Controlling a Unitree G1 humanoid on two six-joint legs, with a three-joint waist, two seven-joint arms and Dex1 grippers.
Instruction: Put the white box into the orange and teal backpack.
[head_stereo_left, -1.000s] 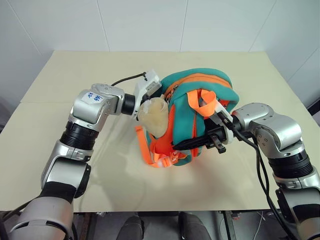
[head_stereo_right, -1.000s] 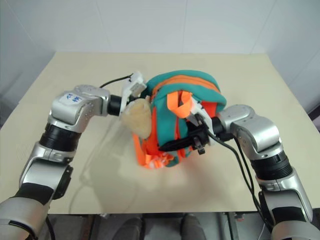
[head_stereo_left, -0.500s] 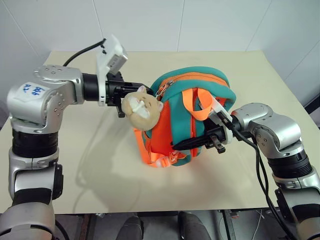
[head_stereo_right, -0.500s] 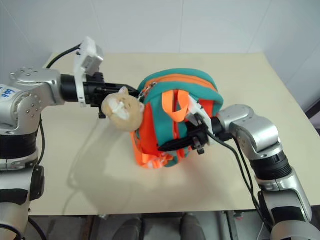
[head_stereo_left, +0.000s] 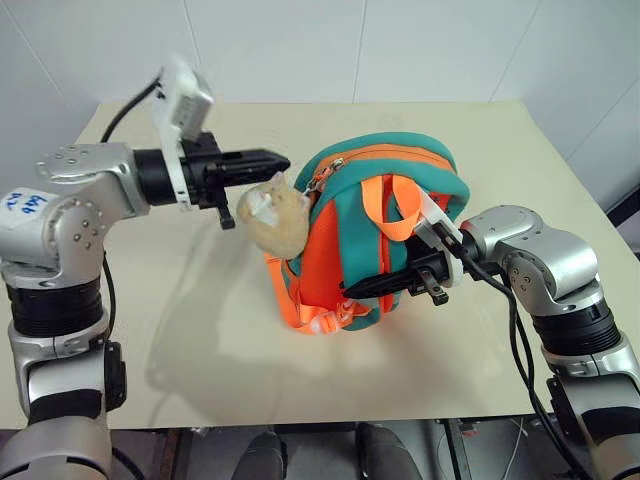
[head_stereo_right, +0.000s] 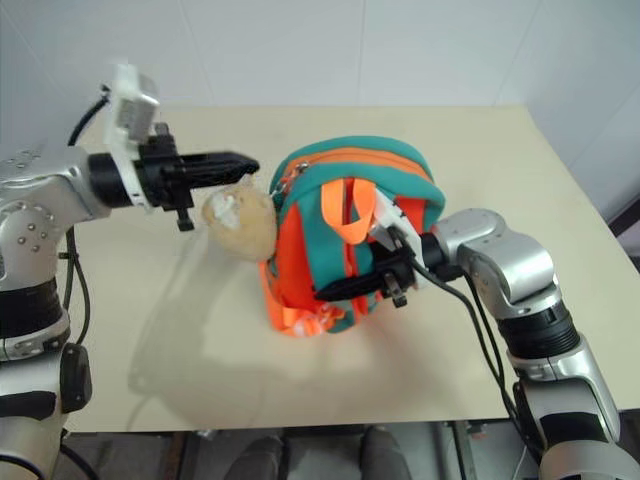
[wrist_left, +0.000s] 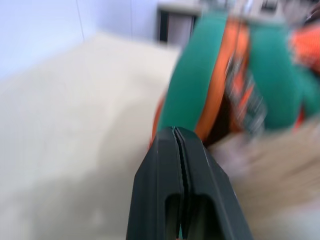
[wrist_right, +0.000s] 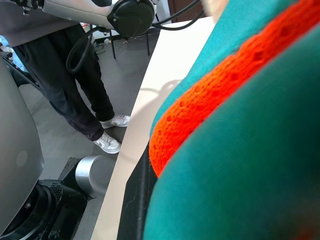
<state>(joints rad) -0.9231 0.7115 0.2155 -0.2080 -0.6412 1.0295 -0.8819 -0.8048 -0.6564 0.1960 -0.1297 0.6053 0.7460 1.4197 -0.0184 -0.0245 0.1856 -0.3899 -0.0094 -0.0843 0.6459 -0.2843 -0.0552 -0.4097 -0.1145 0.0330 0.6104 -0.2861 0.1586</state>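
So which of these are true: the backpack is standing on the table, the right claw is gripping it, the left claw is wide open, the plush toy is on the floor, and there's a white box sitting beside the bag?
1. The orange and teal backpack stands upright on the table. True.
2. The right gripper is clamped on the backpack. True.
3. The left gripper is wide open. False: its fingers are pressed together, holding nothing.
4. The plush toy lies on the floor. False: it hangs against the backpack's side.
5. A white box sits beside the backpack. False: there is no box on the table.
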